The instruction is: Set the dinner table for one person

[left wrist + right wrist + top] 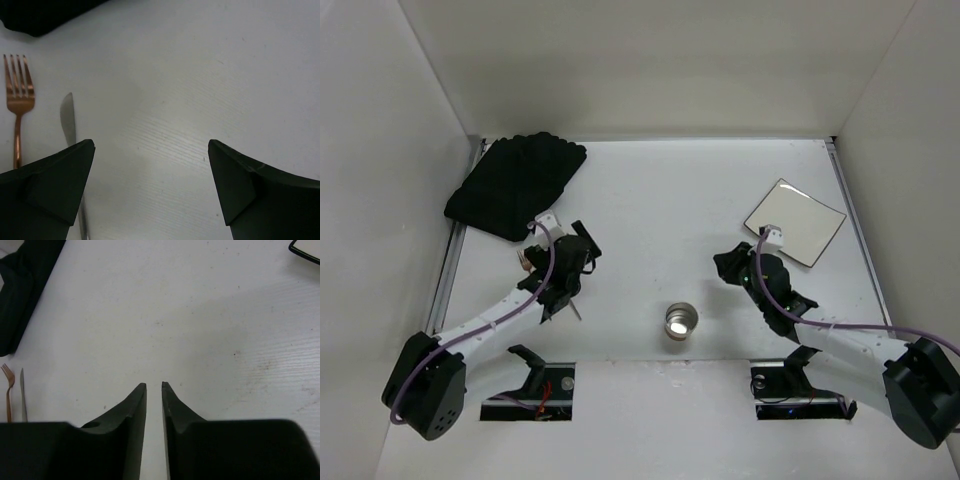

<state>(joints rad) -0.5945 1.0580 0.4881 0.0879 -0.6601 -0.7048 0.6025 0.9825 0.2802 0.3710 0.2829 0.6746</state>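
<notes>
The dinner table (660,200) is a wide matte-white top. On its left part a copper fork (19,100) and a silver knife (68,120) lie side by side. My left gripper (151,145) hangs over them, open wide with nothing between its fingers; the knife runs under the left finger. A black ribbed placemat (515,185) lies crumpled at the far left. The white square plate (795,222) sits at the far right. My right gripper (154,385) hovers just left of the plate, its jaws only a narrow gap apart and empty. A metal cup (680,320) stands near the front middle.
White walls enclose the table on three sides, with thin metal rails (450,270) along the side edges. Both arm bases (535,385) sit at the near edge. The placemat's edge (25,285) and the plate's corner (306,251) show in the right wrist view.
</notes>
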